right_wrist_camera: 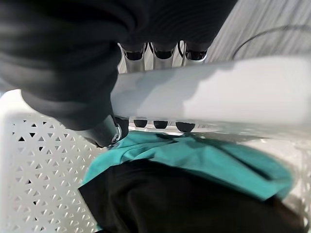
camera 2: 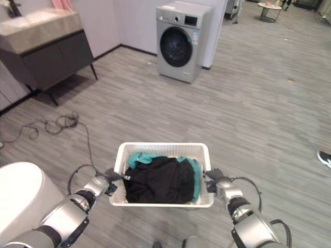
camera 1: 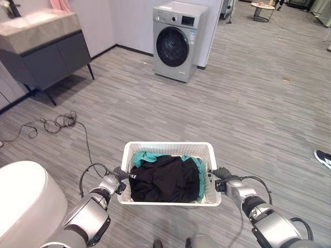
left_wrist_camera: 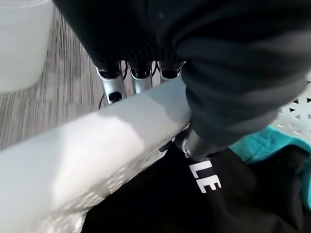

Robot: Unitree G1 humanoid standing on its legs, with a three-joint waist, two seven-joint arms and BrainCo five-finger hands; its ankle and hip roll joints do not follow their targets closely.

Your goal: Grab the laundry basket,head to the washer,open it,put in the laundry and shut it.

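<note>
Far over on the left, a dark cabinet [camera 1: 49,59] with a pale stone top is standing against the wall, and a tangle of cord [camera 1: 57,123] is lying on the wood-grain floor [camera 1: 248,108] just in front of it. Down in the near left corner a rounded white object [camera 1: 23,199] is poking into the picture; what it is cannot be told.

Coming in from the left, the left robot hand [camera 1: 118,175] is grasping the left rim of the laundry basket [camera 1: 168,149]: in its wrist view the fingers [left_wrist_camera: 112,86] are wrapping over the outside of the white rim while the thumb is pressing on the inside, right beside the clothes.

The basket is sitting in the near middle, held between the two arms, a white basket with perforated walls. Inside it a black garment [camera 1: 165,178] with white lettering is lying on top, and a teal garment [camera 1: 145,156] is peeking out along the far and right edges beneath it.

On the right side, the right robot hand [camera 1: 221,174] is clamping the basket's right rim the same way; its wrist view is showing dark fingertips [right_wrist_camera: 160,124] curling under the rim on the inside, just above the teal cloth.

Well beyond the basket, at the far wall and slightly right of centre, the washer [camera 1: 176,41] is standing with its round dark door closed. At the right edge of the floor, a person's shoe [camera 1: 323,157] is just showing.
</note>
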